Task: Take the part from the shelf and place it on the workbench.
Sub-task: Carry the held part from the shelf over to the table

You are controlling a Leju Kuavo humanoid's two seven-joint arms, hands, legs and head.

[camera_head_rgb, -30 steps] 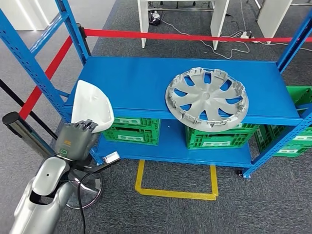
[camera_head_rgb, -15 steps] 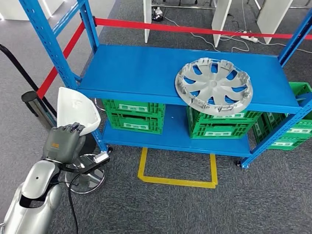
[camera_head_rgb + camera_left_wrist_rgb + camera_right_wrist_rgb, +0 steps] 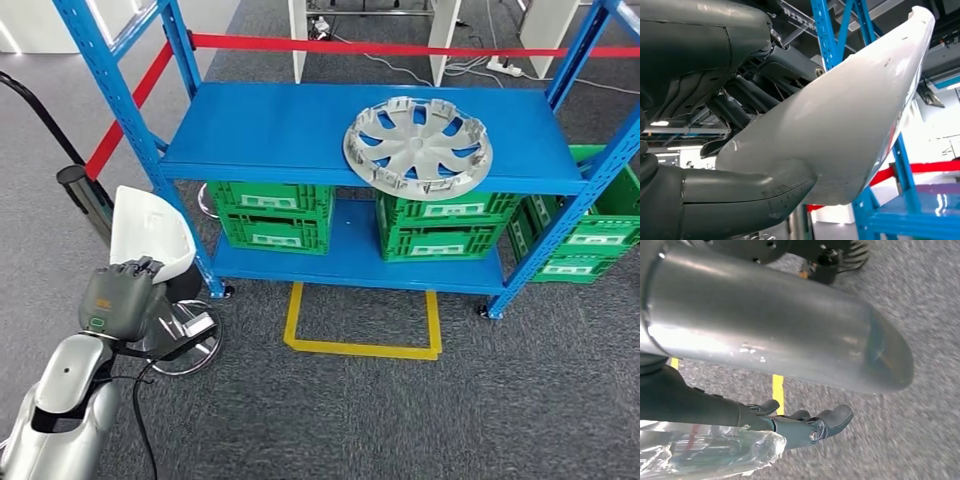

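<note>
My left hand (image 3: 117, 298) grips a white curved shell part (image 3: 147, 232) by its lower edge, holding it up at the lower left, in front of the blue shelf's (image 3: 264, 130) left post and off the shelf board. In the left wrist view the white part (image 3: 843, 115) lies across the hand, with the thick thumb (image 3: 734, 200) under it and the darker fingers (image 3: 734, 100) on its other side. My right hand (image 3: 806, 425) hangs over the grey carpet with its fingers stretched out and nothing in them.
A silver wheel cover (image 3: 417, 146) lies on the shelf's top board. Green crates (image 3: 269, 215) (image 3: 441, 225) sit on the lower board, another green crate (image 3: 596, 235) at the right. A yellow floor outline (image 3: 362, 348) lies before the shelf. A round metal base (image 3: 185, 340) stands beside my left hand.
The whole picture has shifted, so the camera has moved: the shelf now sits higher and farther off. My left hand keeps hold of the white part throughout.
</note>
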